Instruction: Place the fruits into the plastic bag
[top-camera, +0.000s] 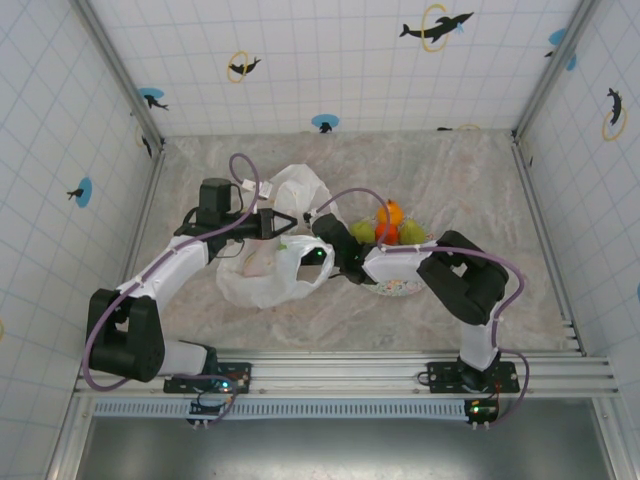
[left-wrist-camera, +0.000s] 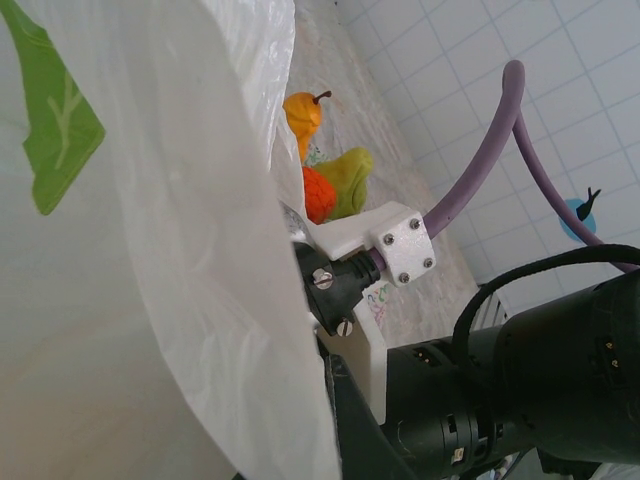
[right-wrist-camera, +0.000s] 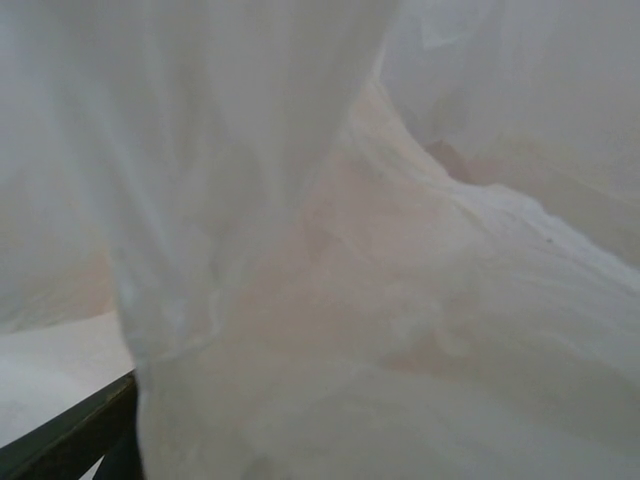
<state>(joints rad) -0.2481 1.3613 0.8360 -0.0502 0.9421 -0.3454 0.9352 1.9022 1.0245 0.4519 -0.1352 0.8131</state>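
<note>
The left claw (top-camera: 286, 221) looks pinched shut on the rim of the plastic bag (top-camera: 262, 280), which lies crumpled mid-desk (top-camera: 480, 190). The right claw (top-camera: 320, 253) is pushed into the bag's mouth with white film all around it, and I cannot tell how far open it is. The fruits (top-camera: 390, 224) are heaped on the speckled plate (top-camera: 398, 289) just right of the bag.

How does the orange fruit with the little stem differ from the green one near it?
The orange fruit is round and bright, with a dark curled stem; the green fruit is yellow-green, longer and pear-like, no stem showing. Both are small and lie outside the plastic bag.
</note>
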